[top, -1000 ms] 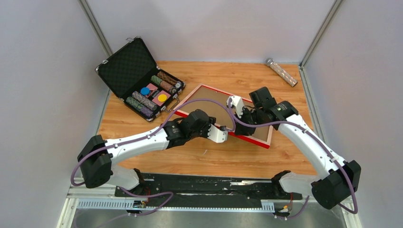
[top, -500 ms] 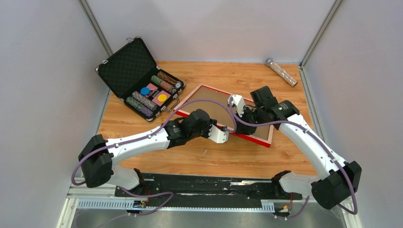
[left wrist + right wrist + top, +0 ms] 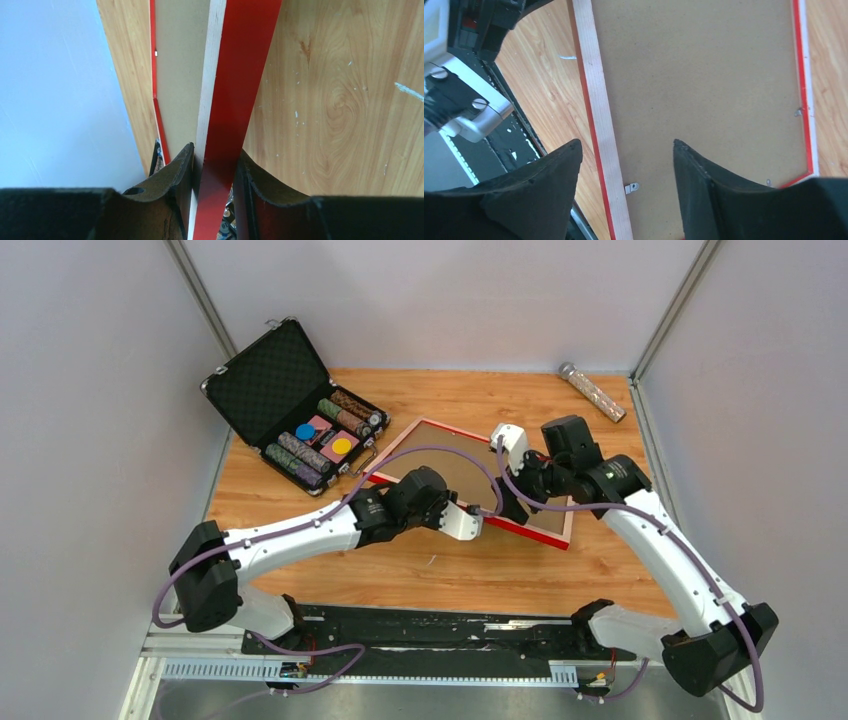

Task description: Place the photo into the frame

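Note:
The frame [image 3: 521, 530] is held back-up with its near rail raised off the wooden table, a plain brown backing board [image 3: 452, 466] filling it. The photo is hidden. My left gripper [image 3: 483, 511] is shut on the frame's near rail; in the left wrist view the red edge [image 3: 240, 75] runs between its fingertips [image 3: 215, 160]. My right gripper [image 3: 513, 504] hangs open just above the same rail. In the right wrist view its fingers [image 3: 626, 150] straddle the pale rail [image 3: 596, 110] and the board [image 3: 694, 75] without touching them. A small metal tab [image 3: 632, 188] sits at the board's edge.
An open black case [image 3: 300, 410] with rolls of chips stands at the back left, close to the frame's far corner. A glittery tube [image 3: 592, 391] lies at the back right. Grey walls enclose the table, and a black rail [image 3: 430, 635] runs along the near edge.
My right gripper has opened and moved up a little, still over the frame. The left gripper has closed a little and stays clamped on the near rail.

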You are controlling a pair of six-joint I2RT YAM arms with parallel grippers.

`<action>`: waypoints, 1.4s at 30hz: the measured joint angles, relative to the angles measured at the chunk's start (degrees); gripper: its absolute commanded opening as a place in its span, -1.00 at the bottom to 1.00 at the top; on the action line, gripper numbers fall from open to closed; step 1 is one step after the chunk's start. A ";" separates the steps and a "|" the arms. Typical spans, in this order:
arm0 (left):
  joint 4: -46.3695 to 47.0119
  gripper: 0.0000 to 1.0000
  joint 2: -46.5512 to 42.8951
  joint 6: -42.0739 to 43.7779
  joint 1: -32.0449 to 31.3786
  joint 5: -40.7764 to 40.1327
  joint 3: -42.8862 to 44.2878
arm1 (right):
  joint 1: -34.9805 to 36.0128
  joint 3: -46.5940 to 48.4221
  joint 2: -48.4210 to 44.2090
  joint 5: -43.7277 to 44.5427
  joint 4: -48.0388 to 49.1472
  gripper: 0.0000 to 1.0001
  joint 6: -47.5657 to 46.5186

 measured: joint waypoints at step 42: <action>-19.17 -1.00 3.74 -4.09 2.25 3.37 23.80 | -0.48 1.53 -12.20 9.55 -0.11 0.59 -7.34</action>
